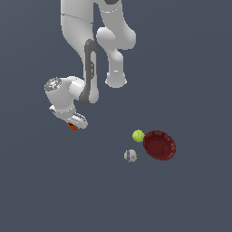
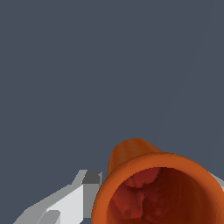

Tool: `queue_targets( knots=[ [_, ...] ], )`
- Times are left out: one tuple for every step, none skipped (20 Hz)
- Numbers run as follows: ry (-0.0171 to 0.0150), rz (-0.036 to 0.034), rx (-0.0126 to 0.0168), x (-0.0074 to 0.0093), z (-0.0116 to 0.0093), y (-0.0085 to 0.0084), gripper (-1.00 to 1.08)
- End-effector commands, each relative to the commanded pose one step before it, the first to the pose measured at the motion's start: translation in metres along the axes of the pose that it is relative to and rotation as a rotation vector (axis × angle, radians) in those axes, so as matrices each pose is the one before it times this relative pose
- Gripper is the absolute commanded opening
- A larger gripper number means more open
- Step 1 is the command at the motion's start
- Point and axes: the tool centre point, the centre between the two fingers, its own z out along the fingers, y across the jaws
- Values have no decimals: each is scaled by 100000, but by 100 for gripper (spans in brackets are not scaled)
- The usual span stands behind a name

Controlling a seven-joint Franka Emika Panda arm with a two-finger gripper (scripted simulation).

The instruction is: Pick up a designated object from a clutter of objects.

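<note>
The small orange-red cup point(image 2: 157, 188) sat at the lower right of the wrist view, its mouth open to the camera, pinched in the gripper point(image 1: 74, 123), well apart from the tennis ball point(image 1: 138, 135), white ball point(image 1: 130, 156) and dark red bowl point(image 1: 159, 145) on the plain slate-grey surface point(image 1: 54, 190).

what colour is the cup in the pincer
Orange-red cup, darker red inside; best in the wrist view.

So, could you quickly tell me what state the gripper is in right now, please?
Gripper: shut on the cup, well apart from the balls and bowl.
</note>
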Motion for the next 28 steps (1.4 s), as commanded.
queue_targets(
  knots=[
    [-81,-40,-27,-7,91,-13,-100],
    [0,0,0,0,0,0,-100],
    [113,23,30,23,-78,9,-100],
    [0,0,0,-3,-23,0,-100],
    [0,0,0,-10,-68,1,-100],
    [0,0,0,-17,-114,2,-100],
    [0,0,0,-24,-159,2,-100],
    [0,0,0,-30,-205,3,-100],
    [0,0,0,-37,-251,4,-100],
    [0,0,0,-44,-297,5,-100],
    [0,0,0,-50,-343,6,-100],
    [-22,35,56,-57,-377,28,-100],
    [0,0,0,-64,-436,8,-100],
    [0,0,0,-70,-483,9,-100],
    [0,0,0,-77,-531,10,-100],
    [0,0,0,-84,-579,12,-100],
    [-23,46,46,-90,-615,41,-100],
    [0,0,0,-97,-678,16,-100],
    [0,0,0,-104,-728,18,-100],
    [0,0,0,-110,-777,21,-100],
    [0,0,0,-116,-824,24,-100],
    [-31,61,-11,-120,-852,57,-100],
    [0,0,0,-126,-910,31,-100],
    [0,0,0,-131,-950,35,-100],
    [-12,35,-58,-133,-972,47,-100],
    [0,0,0,-134,-992,41,-100],
    [-5,28,-63,-135,-1009,47,-100],
    [0,0,0,-137,-1031,45,-100]
  ],
)
